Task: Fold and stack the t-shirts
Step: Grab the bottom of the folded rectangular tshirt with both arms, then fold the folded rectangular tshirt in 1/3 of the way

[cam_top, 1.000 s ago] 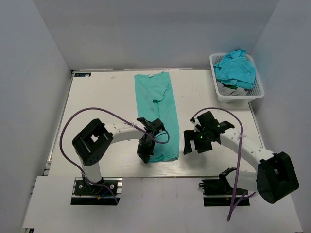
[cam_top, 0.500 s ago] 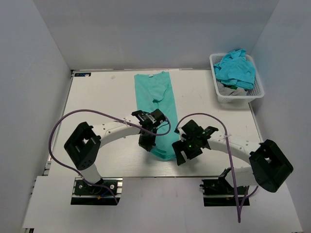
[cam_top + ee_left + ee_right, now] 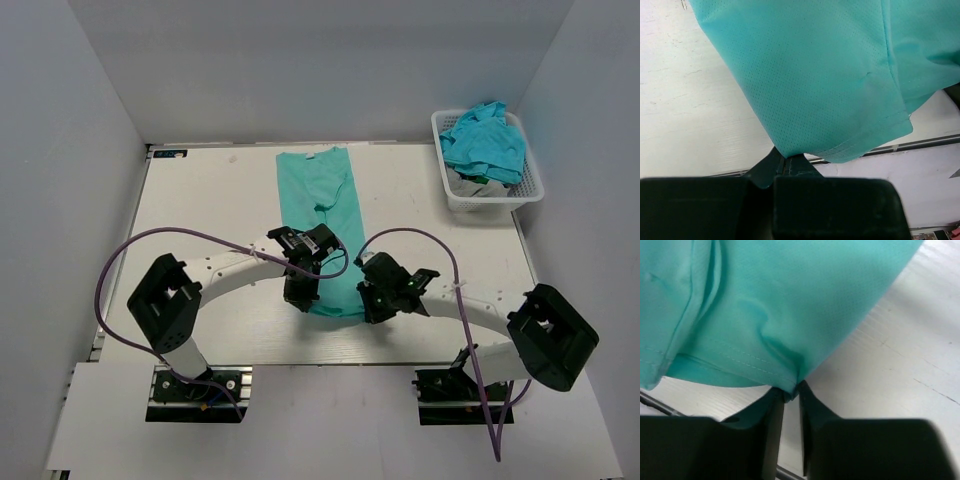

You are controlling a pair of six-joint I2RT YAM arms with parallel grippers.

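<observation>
White lattice basket (image 3: 490, 200) at the far right corner of the pale table (image 3: 215, 200), a grey cloth (image 3: 478, 186) inside. Tabletop scuffed, faint scratches. Plain grey walls (image 3: 300, 70) around.

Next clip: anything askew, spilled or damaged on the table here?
Nothing damaged or spilled. The folded t-shirt lies as a flat strip; only its near hem is bunched between the left gripper and right gripper, the left corner lifted off the table. The basket is heaped untidily above its rim.
</observation>
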